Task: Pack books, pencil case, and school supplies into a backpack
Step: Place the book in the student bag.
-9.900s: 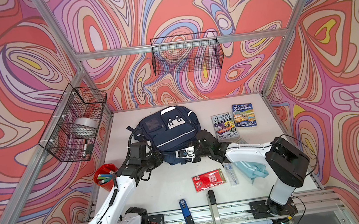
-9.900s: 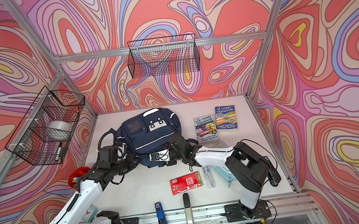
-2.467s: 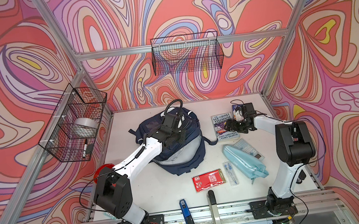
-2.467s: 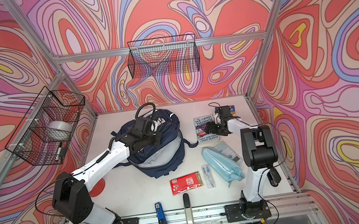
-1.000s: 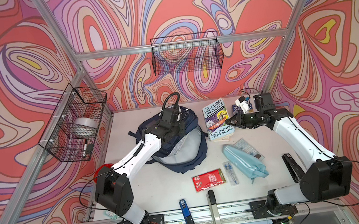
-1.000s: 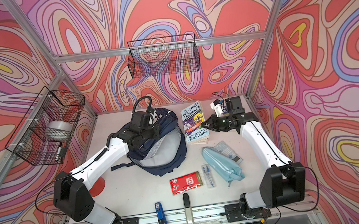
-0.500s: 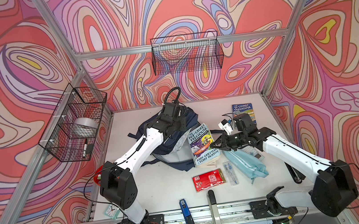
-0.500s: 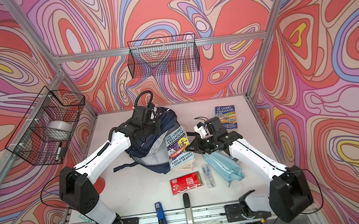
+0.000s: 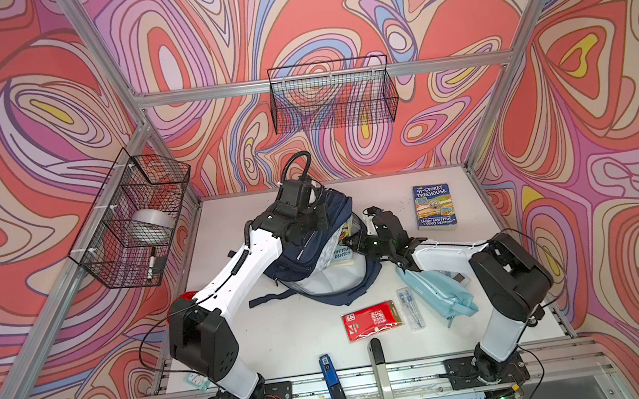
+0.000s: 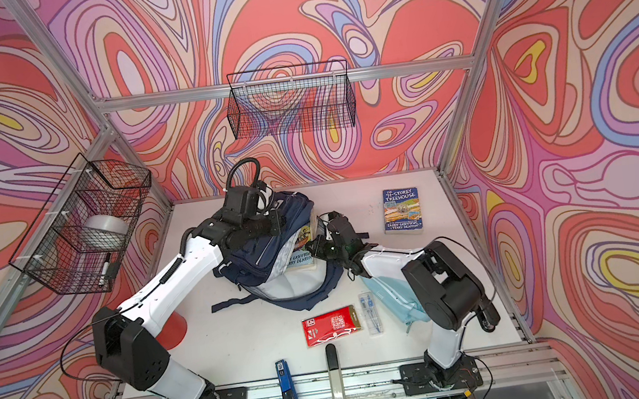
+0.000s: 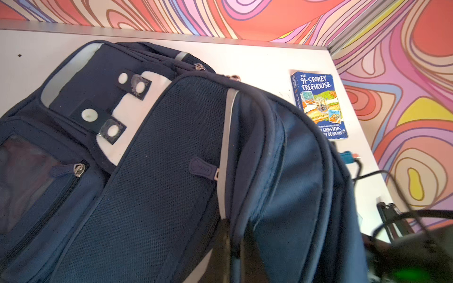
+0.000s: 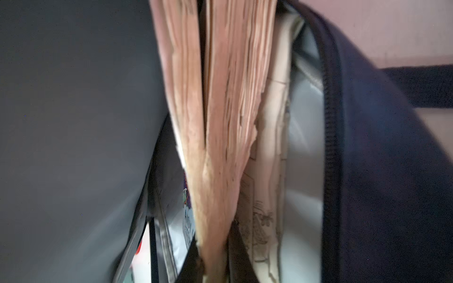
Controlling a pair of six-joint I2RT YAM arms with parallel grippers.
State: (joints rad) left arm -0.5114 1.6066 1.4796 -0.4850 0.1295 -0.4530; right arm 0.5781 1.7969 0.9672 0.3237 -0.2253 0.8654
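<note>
The navy backpack [image 9: 307, 247] [image 10: 258, 257] lies open at mid-table, its grey lining [image 9: 332, 282] showing. My left gripper [image 11: 232, 245] [image 9: 322, 220] is shut on the backpack's upper rim and holds it up. My right gripper [image 9: 356, 242] [image 12: 215, 257] is shut on the greyish book [image 9: 341, 252] [image 10: 298, 259], which sits partly inside the opening; its pages [image 12: 228, 122] fan out against the lining. The blue and orange book [image 9: 434, 207] [image 11: 318, 105] lies flat at the back right. In front lie the pencil case [image 9: 441, 291], the pen pack [image 9: 411, 308] and the red packet [image 9: 372, 320].
A blue stapler [image 9: 333, 377] and a beige and black bar [image 9: 379, 367] lie at the front edge. A red cup [image 10: 174, 330] stands behind my left arm. Wire baskets hang on the left wall [image 9: 135, 231] and the back wall [image 9: 332, 99].
My right gripper has carried the greyish book from in front of the backpack into its mouth, so most of the cover is now hidden. My left gripper keeps holding the rim.
</note>
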